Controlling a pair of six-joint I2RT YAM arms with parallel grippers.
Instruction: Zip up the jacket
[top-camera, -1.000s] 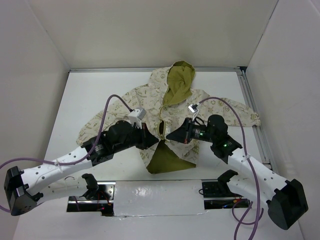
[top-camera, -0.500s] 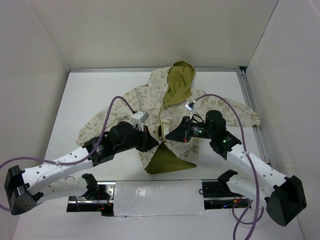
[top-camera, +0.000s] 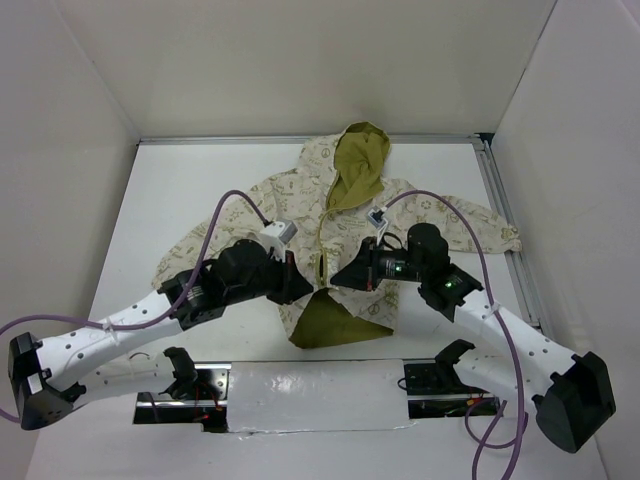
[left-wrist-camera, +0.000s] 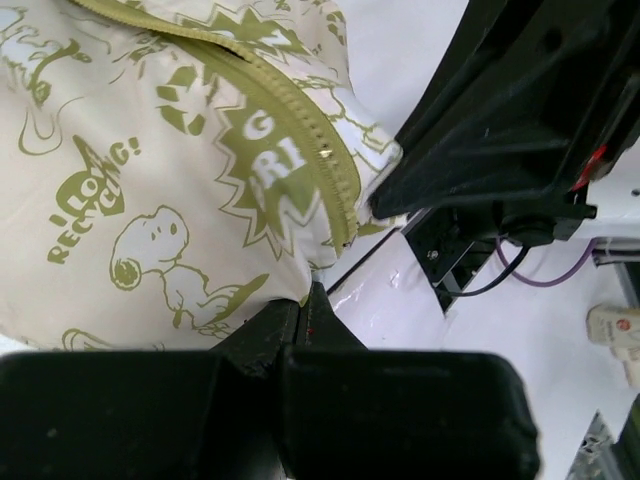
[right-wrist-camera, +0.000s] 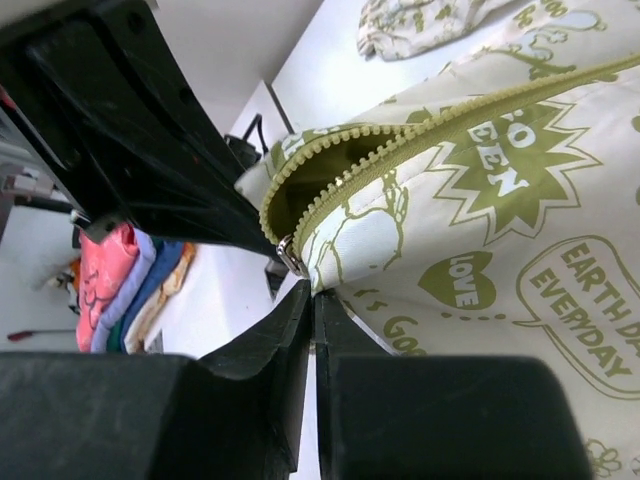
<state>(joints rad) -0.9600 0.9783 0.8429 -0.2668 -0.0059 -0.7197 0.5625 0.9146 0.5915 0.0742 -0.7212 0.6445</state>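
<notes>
- Open over bare table (top-camera: 190, 170) at upper left and along the left side.
- Blocked across the centre by the spread jacket (top-camera: 290, 195), sleeves stretching left and right.
- Tight at lower centre: left gripper (top-camera: 310, 286) and right gripper (top-camera: 336, 278) nearly tip to tip.
- Hemmed by walls (top-camera: 300, 70) at left, top and right.

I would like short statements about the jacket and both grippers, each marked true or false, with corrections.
The jacket lies with its hood at the far end. True.
The hood's inside is red. False: it is olive green.
The left gripper and right gripper both meet the jacket near the zipper. True.
The zipper is closed up to the collar. False: its lower end is parted.
The right gripper is wide open. False: it is shut on the fabric.
</notes>
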